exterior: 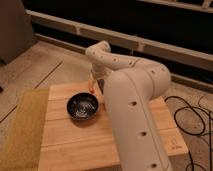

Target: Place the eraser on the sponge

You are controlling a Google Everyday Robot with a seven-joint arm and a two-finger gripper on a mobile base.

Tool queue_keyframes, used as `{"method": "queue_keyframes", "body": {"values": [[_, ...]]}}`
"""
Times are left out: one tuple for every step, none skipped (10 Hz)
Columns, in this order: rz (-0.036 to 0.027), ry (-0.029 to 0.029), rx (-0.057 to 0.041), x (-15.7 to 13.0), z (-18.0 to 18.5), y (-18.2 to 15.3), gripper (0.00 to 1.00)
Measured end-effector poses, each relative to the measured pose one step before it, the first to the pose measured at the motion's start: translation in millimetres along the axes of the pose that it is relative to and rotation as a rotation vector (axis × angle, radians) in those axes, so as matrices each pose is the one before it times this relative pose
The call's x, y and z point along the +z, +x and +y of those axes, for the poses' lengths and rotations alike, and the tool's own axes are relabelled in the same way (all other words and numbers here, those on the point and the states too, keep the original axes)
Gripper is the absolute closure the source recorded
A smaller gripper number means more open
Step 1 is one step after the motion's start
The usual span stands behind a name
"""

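Observation:
My white arm (131, 105) rises from the lower right and bends back down at the far edge of the wooden table (75, 140). The gripper (96, 83) hangs low over that back edge, just behind the black bowl (83, 107), and is mostly covered by the arm's own wrist. Beside it a small orange thing (90, 85) shows on the table. The eraser and the sponge are both hidden or out of view.
A yellow-green mat (22, 130) lies along the table's left side. Black cables (192, 117) trail on the floor to the right. A dark low wall with pale rails (150, 37) runs behind the table.

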Motion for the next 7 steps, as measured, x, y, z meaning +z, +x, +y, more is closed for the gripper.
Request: {"method": "queue_keyframes", "body": {"values": [[0.00712,-0.00252,0.01394,1.55,-0.41,15.43,0.35],[0.01075,0.00368,0.01861,0.93,-4.85,15.63,0.35],[0.01452,0.00967,0.01995,1.73,-8.85,12.79,0.35],[0.01011,0.01077,0.01535,0.66,-9.65,6.01,0.35],[0.01307,0.01655,0.01987,0.89,-14.63,3.4,0.35],[0.01394,0.02312,0.02114,0.55,-22.37,-2.85,0.35],[0.00321,0.00961,0.00584,0.65,-15.49,-8.08,0.35]]}}
